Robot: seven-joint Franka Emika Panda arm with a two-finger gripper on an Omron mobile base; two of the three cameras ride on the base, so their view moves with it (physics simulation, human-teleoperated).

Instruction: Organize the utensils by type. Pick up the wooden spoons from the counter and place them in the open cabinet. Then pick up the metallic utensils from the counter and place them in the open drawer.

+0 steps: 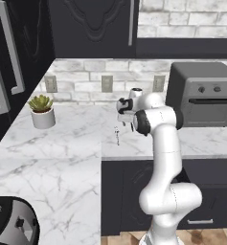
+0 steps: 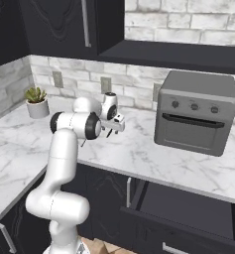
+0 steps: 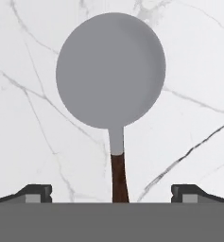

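A ladle, one of the metallic utensils, lies flat on the white marble counter [image 3: 33,94]. It has a round grey head [image 3: 111,71] and a dark reddish handle [image 3: 119,177]. In the hand view my gripper [image 3: 112,194] is open, its two fingertips [image 3: 35,193] standing wide on either side of the handle's end and touching nothing. From the left base view the gripper [image 1: 124,123] hangs just above the small ladle [image 1: 117,135]. The open drawer [image 2: 188,208] juts out of the black base cabinets at the lower right. The wooden spoons are out of view, and the open cabinet is above the toaster oven.
A grey toaster oven [image 2: 196,111] stands on the counter to the right of the arm. A potted plant [image 1: 42,111] sits in the back left corner. Black wall cabinets [image 1: 91,28] with silver bar handles hang above. A dark rounded appliance [image 1: 12,222] sits at the near left.
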